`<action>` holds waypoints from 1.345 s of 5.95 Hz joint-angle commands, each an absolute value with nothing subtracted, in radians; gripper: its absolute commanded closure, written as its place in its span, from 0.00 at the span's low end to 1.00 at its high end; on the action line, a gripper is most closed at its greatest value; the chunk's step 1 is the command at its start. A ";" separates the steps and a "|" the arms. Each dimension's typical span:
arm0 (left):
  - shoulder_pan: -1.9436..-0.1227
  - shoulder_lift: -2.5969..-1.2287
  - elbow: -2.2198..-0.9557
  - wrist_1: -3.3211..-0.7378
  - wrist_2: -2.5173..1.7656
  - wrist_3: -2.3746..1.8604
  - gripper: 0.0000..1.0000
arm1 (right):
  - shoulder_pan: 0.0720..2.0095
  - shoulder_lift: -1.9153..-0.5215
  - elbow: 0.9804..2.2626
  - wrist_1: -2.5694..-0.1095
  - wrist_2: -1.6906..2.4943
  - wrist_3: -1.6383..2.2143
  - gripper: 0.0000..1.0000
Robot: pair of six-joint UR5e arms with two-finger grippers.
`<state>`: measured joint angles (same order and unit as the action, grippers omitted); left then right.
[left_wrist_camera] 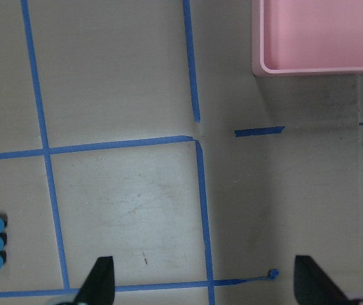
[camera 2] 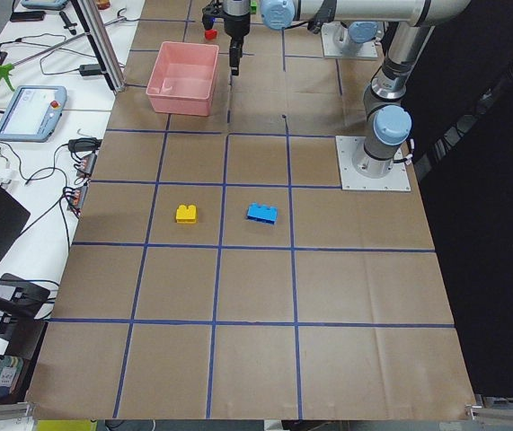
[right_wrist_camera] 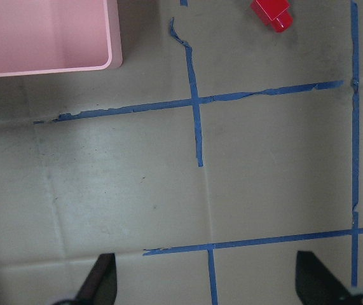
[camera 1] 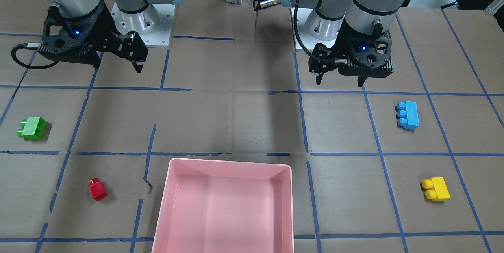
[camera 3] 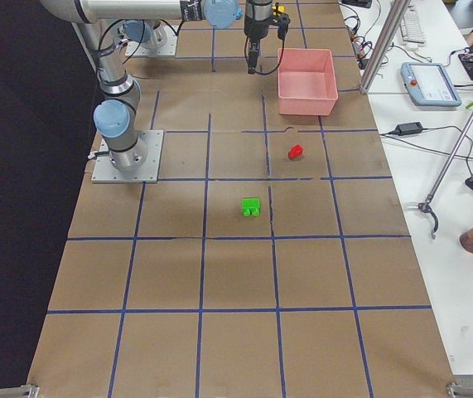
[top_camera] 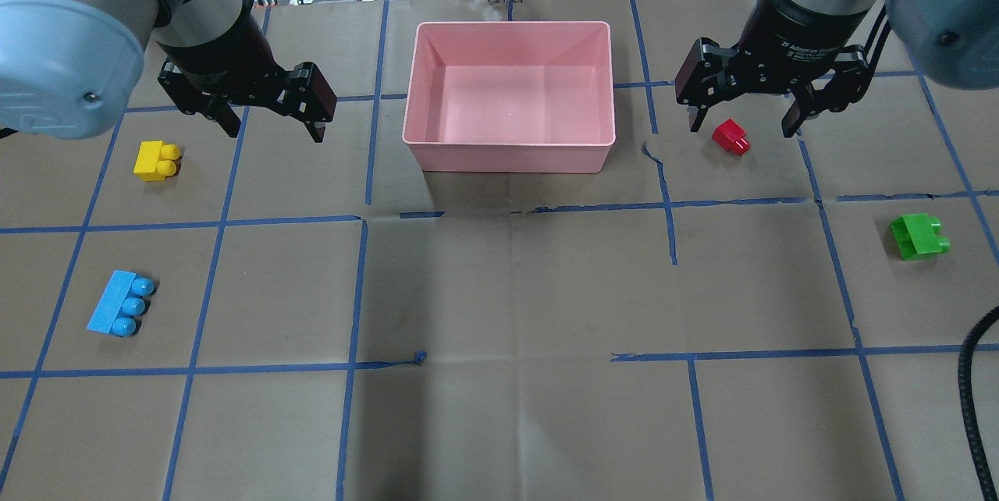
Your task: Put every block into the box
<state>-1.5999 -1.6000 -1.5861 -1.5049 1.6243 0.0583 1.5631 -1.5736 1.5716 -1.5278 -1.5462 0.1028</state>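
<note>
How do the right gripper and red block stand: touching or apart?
Apart. The front-facing view shows the right gripper far from the red block, with bare table between them.

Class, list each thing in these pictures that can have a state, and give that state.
green block: on its side, outside box
light blue block: on its side, outside box
yellow block: on its side, outside box
red block: on its side, outside box
box: upright, empty
left gripper: open, empty
right gripper: open, empty

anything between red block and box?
No objects. Just a torn blue tape line on bare table between red block and box, seen in the front-facing view.
</note>
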 commanded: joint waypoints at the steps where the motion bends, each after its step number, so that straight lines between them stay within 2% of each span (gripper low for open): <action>1: -1.600 -1.600 -1.586 -1.505 1.623 0.060 0.00 | 1.563 -1.575 1.571 -1.519 -1.543 0.103 0.00; 5: -1.601 -1.594 -1.562 -1.511 1.631 0.060 0.00 | 1.560 -1.572 1.582 -1.532 -1.545 0.112 0.00; 6: -1.601 -1.574 -1.587 -1.517 1.625 0.061 0.00 | 1.539 -1.569 1.583 -1.537 -1.560 0.103 0.00; 8: -1.570 -1.560 -1.597 -1.531 1.637 0.244 0.00 | 1.412 -1.568 1.583 -1.542 -1.557 -0.051 0.00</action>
